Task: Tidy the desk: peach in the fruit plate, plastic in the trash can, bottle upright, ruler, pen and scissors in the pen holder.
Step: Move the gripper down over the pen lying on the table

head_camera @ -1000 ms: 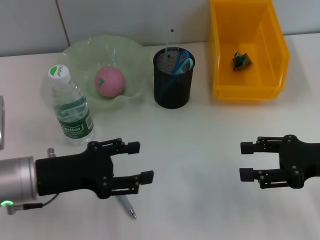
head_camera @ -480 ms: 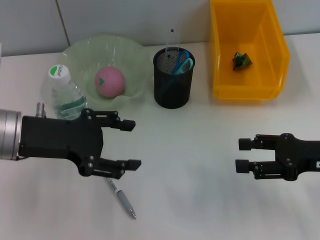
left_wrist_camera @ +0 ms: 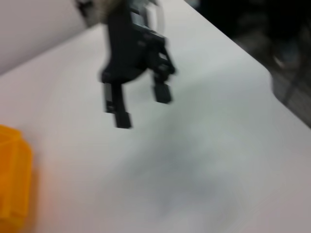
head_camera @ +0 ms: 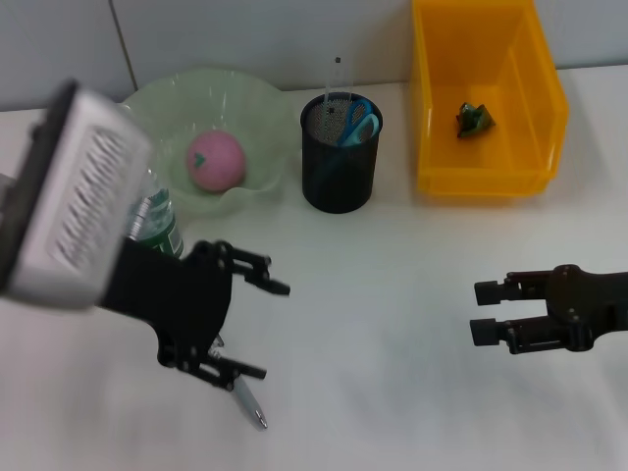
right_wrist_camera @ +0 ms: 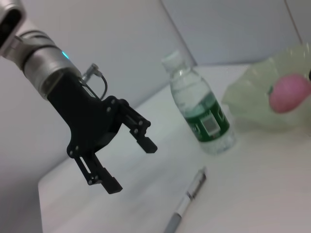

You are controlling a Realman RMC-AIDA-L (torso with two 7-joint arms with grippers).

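Note:
The pink peach (head_camera: 215, 161) lies in the pale green fruit plate (head_camera: 157, 103). A crumpled piece of plastic (head_camera: 475, 119) sits inside the yellow bin (head_camera: 432, 98). The black mesh pen holder (head_camera: 340, 172) holds blue scissors (head_camera: 358, 123) and a clear ruler (head_camera: 338, 74). The bottle (head_camera: 155, 224) stands upright, partly hidden by my left arm. On the table in front of it lies the pen (head_camera: 250, 404). My left gripper (head_camera: 258, 330) hangs open well above the pen's upper end, touching nothing; the right wrist view shows this gripper (right_wrist_camera: 130, 166), the pen (right_wrist_camera: 187, 204) and the bottle (right_wrist_camera: 201, 109). My right gripper (head_camera: 486, 311) is open and empty at the right.
The left arm's silver forearm (head_camera: 74, 196) rises over the table's left side and covers part of the plate. The left wrist view shows the right gripper (left_wrist_camera: 142, 108) over bare white table, a corner of the yellow bin (left_wrist_camera: 12, 184) and the table's edge (left_wrist_camera: 272, 77).
My left arm has swung up and tilted, so its forearm now looms at the left and the open gripper points down over the pen. The right gripper has barely shifted.

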